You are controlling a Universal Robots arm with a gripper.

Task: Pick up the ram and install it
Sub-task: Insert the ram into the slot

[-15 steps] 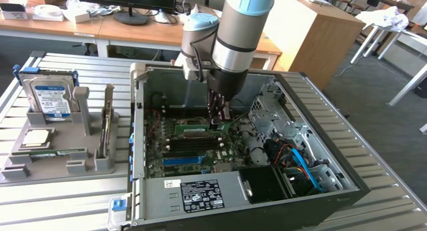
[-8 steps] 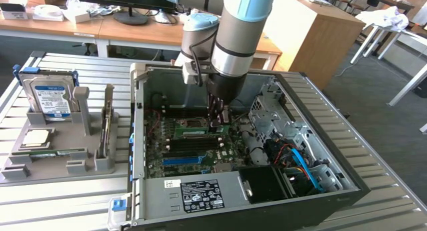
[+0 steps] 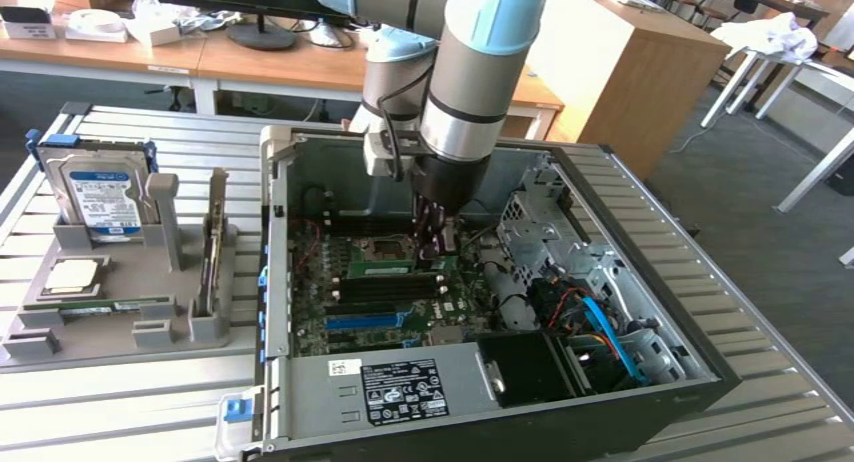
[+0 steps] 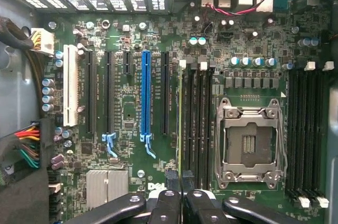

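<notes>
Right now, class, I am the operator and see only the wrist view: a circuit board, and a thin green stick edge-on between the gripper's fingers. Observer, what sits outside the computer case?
Observer: A grey holder sits beside the case, on the exterior view's left, on a slatted metal table.
Operator: What is in it?
Observer: A hard drive standing upright, a square silver chip lying flat and an upright card.
Operator: How does the arm come in?
Observer: The arm reaches down through the case's open side, with the gripper low over the board.
</notes>
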